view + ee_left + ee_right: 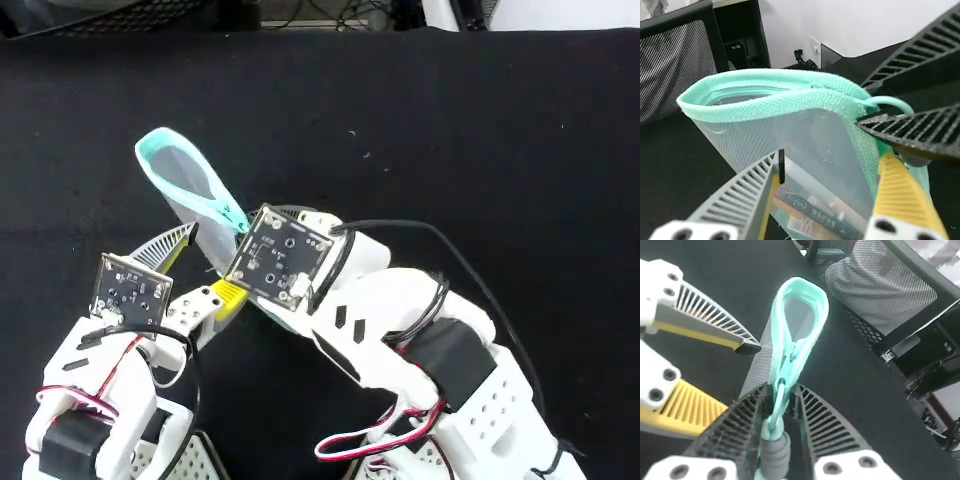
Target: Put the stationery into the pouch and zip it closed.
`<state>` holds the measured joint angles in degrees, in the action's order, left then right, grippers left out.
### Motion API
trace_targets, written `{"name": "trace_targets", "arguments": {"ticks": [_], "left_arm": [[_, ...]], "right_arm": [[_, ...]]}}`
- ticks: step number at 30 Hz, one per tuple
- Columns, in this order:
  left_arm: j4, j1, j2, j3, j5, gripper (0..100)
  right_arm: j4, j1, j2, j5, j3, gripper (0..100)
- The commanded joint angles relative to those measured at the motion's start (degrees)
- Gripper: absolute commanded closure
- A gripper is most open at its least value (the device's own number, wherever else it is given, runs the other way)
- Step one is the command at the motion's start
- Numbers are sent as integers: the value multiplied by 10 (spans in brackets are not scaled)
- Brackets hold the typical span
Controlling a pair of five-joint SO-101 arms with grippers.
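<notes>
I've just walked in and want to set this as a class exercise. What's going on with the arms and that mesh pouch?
Two robot arms are working on a mesh pouch with a turquoise zip. The left tool has its jaws spread either side of the pouch body. The right tool is shut on the zip pull at one end. Some items show through the mesh. The mouth gapes open, so the zip is not yet closed.

Your pouch [790,130] is a fine translucent mesh with a slight sheen, edged in woven mint cloth. The desk [450,120] wears matt black cloth. The right hand [781,390] is matt black ribbed plastic, and the left hand [832,165] is ribbed yellow and grey plastic.
</notes>
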<state>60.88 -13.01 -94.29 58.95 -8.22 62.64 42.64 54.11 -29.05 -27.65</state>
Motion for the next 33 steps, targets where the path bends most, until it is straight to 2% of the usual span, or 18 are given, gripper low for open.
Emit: {"name": "trace_targets", "arguments": {"ticks": [1, 9, 14, 19, 25, 30, 33], "left_arm": [[3, -7, 3, -20, -3, 690], [3, -7, 3, -20, -3, 690], [3, -7, 3, -20, -3, 690], [2, -7, 2, -20, -3, 690], [3, -7, 2, -20, -3, 690], [3, -7, 2, -20, -3, 690], [3, -7, 2, -20, -3, 690]], "right_arm": [[16, 3, 16, -11, 7, 984], [54, 3, 72, -31, 6, 978], [73, 3, 71, -30, 3, 903], [69, 3, 71, -30, 3, 988], [69, 3, 70, -29, 3, 939], [69, 3, 70, -24, 3, 852], [59, 4, 70, 5, 2, 859]]}}
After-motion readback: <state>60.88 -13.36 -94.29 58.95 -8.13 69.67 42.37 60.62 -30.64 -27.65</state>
